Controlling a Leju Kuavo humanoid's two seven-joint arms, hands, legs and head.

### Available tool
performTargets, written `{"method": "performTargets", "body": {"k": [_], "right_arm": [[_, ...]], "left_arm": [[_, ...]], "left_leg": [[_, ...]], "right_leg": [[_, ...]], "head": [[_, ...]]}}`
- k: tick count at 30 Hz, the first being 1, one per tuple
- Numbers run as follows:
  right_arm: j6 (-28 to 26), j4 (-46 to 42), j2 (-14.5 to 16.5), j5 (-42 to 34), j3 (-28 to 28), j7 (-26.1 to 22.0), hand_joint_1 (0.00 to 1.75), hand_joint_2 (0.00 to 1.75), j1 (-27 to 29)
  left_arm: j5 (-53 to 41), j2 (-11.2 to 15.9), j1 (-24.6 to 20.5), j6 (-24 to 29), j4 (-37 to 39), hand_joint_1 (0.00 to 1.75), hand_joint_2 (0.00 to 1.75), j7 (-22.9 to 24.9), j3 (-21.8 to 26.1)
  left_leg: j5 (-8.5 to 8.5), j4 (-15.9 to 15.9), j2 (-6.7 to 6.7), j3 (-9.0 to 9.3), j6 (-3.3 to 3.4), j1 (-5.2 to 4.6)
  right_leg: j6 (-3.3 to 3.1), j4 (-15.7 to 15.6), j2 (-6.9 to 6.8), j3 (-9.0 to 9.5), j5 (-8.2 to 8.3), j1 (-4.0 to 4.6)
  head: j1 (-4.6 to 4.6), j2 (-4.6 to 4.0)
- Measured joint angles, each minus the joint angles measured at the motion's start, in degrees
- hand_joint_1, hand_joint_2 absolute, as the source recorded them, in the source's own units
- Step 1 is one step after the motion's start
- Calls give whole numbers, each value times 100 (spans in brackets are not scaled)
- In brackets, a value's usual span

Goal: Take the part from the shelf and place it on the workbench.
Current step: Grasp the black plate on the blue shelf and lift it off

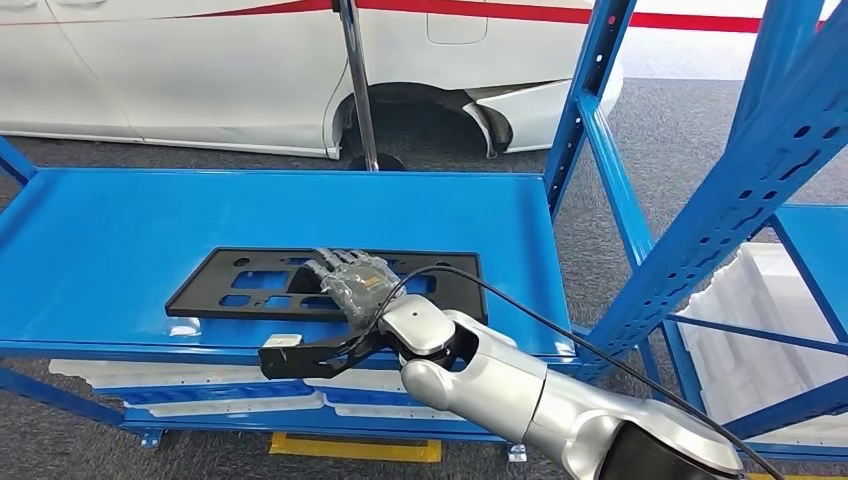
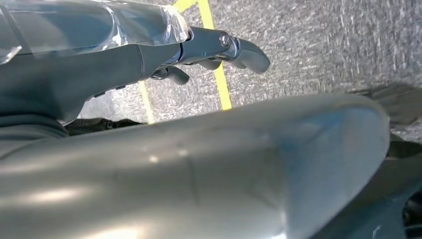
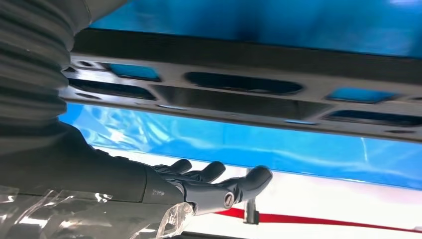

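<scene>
My right hand (image 1: 352, 285) is over the flat black plastic part (image 1: 250, 285), which lies on the blue shelf (image 1: 110, 240). My fingers (image 3: 214, 172) are apart, holding nothing, ready to grip its near edge. My left hand (image 2: 219, 50) hangs, fingers open, empty.

A white car (image 1: 250, 70) with a red stripe stands at twelve o'clock on grey carpet (image 1: 680, 120). Blue steel racking (image 1: 640, 215) rises at three o'clock; yellow floor tape (image 1: 355, 447) lies at six o'clock.
</scene>
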Motion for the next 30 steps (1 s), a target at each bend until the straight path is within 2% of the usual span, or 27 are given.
{"method": "performTargets", "body": {"k": [4, 9, 13, 18, 30], "right_arm": [[-2, 0, 4, 0, 0, 2, 0, 175, 1], [-2, 0, 5, -1, 1, 2, 0, 175, 0], [-1, 0, 4, -1, 1, 2, 0, 175, 1], [1, 0, 5, -1, 2, 0, 0, 175, 1], [25, 0, 16, -2, 9, -20, 0, 175, 10]], "left_arm": [[1, 5, 3, 0, 0, 0, 0, 0, 0], [2, 5, 1, 0, 0, 0, 0, 1, -1], [3, 5, 1, 0, 0, 0, 0, 1, -2], [15, 5, 1, 0, 0, 0, 0, 1, -1], [47, 5, 0, -1, 0, 0, 0, 1, 0]], "left_leg": [[-11, 7, 10, 0, 131, -9], [3, -28, 9, 10, 81, 10], [3, -40, 9, 8, -49, 31], [1, -40, 8, 4, -71, 24], [-1, -36, 7, 4, -69, -5]], "right_leg": [[-24, -32, 21, 4, -2, 12], [-55, -28, 22, 0, -16, 43], [-73, -25, 21, -4, -23, 60], [-73, -26, 19, -2, -23, 54], [-73, -28, 17, 0, -22, 24]], "head": [[-4, 0], [-4, 0], [-4, 0], [-3, 0], [-2, 0]]}}
